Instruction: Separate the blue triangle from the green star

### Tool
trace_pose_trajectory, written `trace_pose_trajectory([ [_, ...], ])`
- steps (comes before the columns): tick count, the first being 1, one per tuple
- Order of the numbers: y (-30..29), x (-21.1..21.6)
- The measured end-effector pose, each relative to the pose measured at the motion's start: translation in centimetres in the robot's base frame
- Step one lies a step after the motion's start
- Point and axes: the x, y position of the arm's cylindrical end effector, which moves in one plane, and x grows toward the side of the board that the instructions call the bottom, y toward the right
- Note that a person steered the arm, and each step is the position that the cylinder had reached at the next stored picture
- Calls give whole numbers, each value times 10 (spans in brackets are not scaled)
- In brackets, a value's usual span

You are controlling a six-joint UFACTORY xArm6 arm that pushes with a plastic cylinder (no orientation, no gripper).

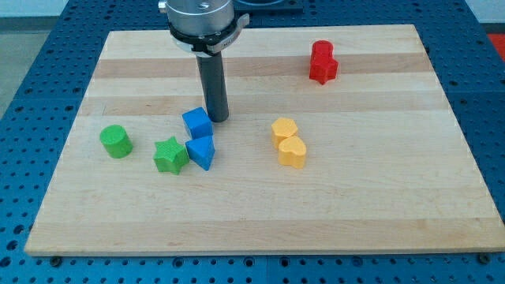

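The blue triangle (pixel 202 151) lies left of the board's middle, touching the green star (pixel 170 155) on its left side. A blue cube (pixel 197 123) sits just above the triangle, touching it. My tip (pixel 218 118) is at the blue cube's upper right edge, right next to it, and above and slightly right of the triangle. The rod rises from there to the arm's round mount at the view's top.
A green cylinder (pixel 116 141) stands left of the star. Two yellow blocks (pixel 284 129) (pixel 292 152) sit together right of the middle. Two red blocks (pixel 323 63) sit at the upper right. The wooden board (pixel 379 197) lies on a blue perforated table.
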Motion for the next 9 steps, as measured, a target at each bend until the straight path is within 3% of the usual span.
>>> trace_pose_trajectory([
  [3, -33, 0],
  [5, 33, 0],
  [6, 33, 0],
  [9, -16, 17],
])
